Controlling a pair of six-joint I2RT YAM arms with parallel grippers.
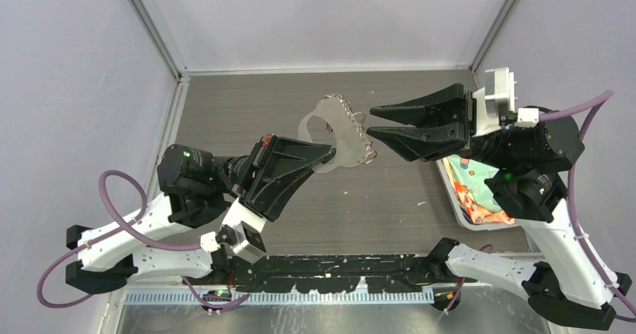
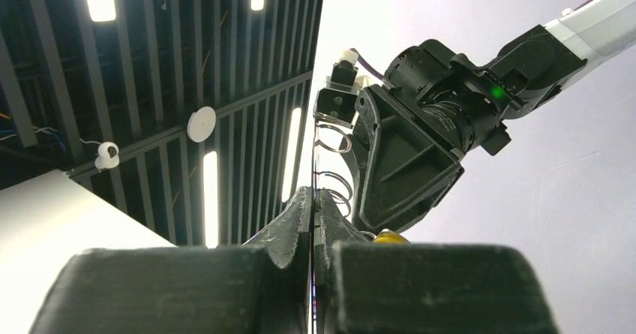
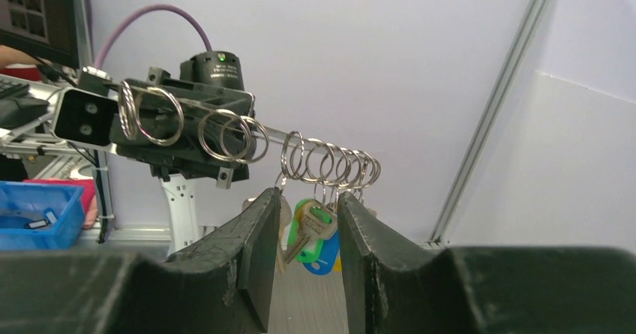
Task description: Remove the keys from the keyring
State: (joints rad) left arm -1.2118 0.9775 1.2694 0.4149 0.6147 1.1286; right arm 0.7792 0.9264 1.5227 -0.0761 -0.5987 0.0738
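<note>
The keyring (image 1: 328, 126) is a flat silvery plate with an oval cutout, held in the air. My left gripper (image 1: 328, 152) is shut on its near edge; in the left wrist view the fingers (image 2: 298, 218) pinch the plate edge-on (image 2: 315, 161). Wire rings (image 3: 330, 161) line the plate's far edge, and keys hang from them: a green-headed key (image 3: 309, 231), a blue one (image 3: 332, 257), and a yellow head (image 2: 391, 236). My right gripper (image 1: 371, 121) is open at the ringed edge; in the right wrist view (image 3: 307, 214) the hanging keys sit between its fingers, untouched.
A white tray (image 1: 450, 191) with a colourful cloth lies at the table's right, under the right arm. A blue bin (image 3: 37, 214) shows far off in the right wrist view. Grey enclosure walls stand to the left, back and right.
</note>
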